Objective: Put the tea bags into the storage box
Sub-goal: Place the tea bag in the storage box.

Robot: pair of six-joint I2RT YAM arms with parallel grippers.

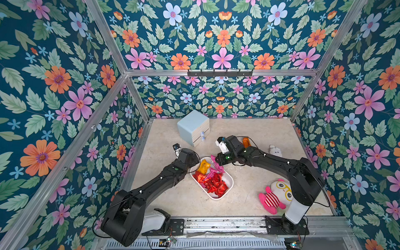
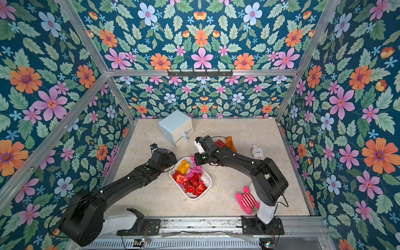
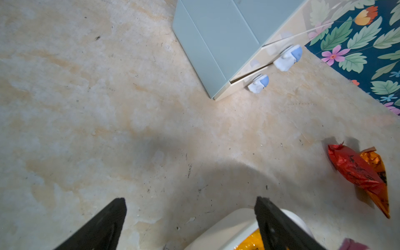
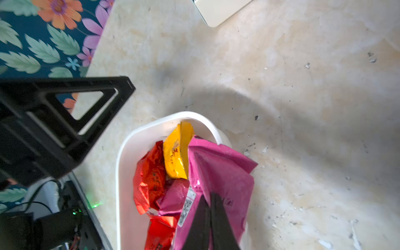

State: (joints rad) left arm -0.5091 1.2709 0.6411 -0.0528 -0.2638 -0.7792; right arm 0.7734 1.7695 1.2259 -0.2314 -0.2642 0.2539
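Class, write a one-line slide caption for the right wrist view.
Right pincer shut on a pink tea bag over the rim of the storage box, which holds red and yellow tea bags.

My corner is boxed in by dark teal wallpaper (image 1: 223, 32) full of pink, orange and pale blue flowers, on aluminium framing (image 1: 151, 72). There's a black hook rail (image 1: 219, 74) on the back bar. The floor (image 1: 249, 134) is beige marbled stuff, pretty scuffed and flaky. A little pale blue drawer unit (image 1: 192, 126) sits near the back wall.

Top views: high, front, steeply downward, whole table (image 1: 184, 201). Wrist views: close, downward. Both catch the storage box (image 3: 227, 225) rim.
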